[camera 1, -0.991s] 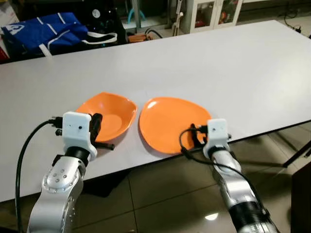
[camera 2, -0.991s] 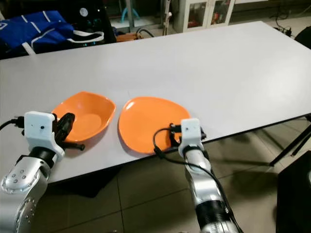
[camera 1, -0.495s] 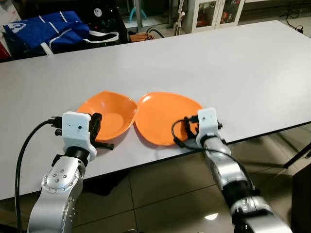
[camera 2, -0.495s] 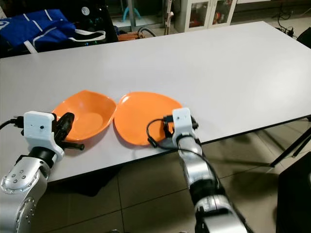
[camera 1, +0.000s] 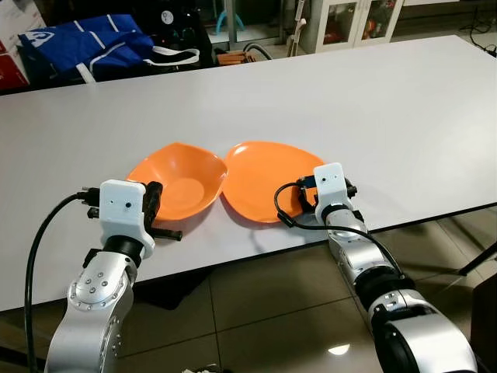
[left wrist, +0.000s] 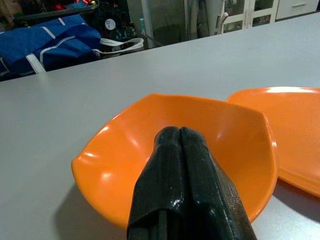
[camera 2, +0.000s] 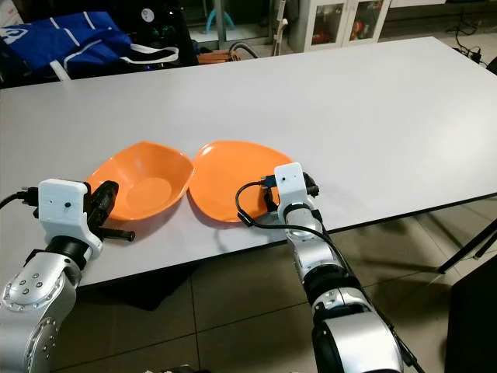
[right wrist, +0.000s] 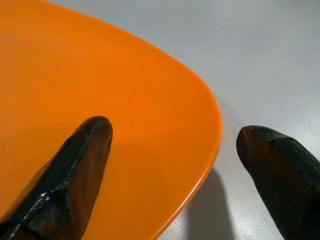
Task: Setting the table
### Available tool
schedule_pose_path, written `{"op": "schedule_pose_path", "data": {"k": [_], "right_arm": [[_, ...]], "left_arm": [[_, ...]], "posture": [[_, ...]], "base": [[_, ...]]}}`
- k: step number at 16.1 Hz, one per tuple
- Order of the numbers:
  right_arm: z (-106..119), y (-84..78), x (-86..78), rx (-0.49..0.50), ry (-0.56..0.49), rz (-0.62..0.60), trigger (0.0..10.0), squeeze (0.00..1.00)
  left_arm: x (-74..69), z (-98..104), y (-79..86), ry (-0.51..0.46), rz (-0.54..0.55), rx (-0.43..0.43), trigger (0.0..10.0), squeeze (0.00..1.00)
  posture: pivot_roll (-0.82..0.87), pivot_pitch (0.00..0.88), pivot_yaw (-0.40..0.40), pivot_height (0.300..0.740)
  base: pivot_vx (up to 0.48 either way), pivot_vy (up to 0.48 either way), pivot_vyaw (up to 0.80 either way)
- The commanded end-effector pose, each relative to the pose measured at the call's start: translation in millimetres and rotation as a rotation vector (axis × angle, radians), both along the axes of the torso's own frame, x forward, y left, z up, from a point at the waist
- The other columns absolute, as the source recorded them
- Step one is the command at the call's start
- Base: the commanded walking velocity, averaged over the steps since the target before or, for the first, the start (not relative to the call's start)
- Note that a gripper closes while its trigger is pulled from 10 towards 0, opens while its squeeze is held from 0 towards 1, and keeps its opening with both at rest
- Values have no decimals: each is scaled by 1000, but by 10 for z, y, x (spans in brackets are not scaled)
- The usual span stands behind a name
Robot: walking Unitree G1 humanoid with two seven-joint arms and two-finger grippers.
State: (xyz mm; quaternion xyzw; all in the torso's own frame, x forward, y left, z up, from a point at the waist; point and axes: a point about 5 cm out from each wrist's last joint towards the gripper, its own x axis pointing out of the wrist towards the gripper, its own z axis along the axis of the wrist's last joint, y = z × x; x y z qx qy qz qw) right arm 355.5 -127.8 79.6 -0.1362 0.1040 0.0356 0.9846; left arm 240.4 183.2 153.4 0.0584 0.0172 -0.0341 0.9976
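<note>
Glossy orange plate [camera 1: 264, 179], rounded-square.

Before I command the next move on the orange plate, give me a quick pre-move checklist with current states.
1. Right gripper open: ok, fingers spread.
2. Fingers straddle the orange plate rim: ok, one over the plate, one over the table.
3. Plate fully on the table: ok.
4. Gap between plate and orange bowl: not ok, the edges meet or overlap.
5. Left gripper shut and unloaded: ok, fingers closed together at the bowl's near rim.
6. Left fingers touching the bowl: cannot tell.
</note>
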Motion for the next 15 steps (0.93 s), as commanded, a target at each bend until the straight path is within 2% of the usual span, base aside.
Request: {"op": "schedule_pose_path", "data": {"k": [1, 12, 15], "right_arm": [[-32, 3, -6, -23, 13, 7, 10000, 1000], [-40, -36, 3, -49, -10, 10, 10000, 1000], [0, -109, 29, -74, -33, -36, 10000, 1000]], "left_arm": [[-19, 18, -2, -10, 6, 3, 10000, 0], [9, 7, 0, -7, 4, 0, 10000, 0], [18, 5, 2, -6, 2, 3, 10000, 0]], "posture": [[-24, 50, 78, 740], [-39, 44, 81, 740], [-39, 44, 83, 740]], "base": [[0, 0, 0], [0, 0, 0], [0, 0, 0]]}}
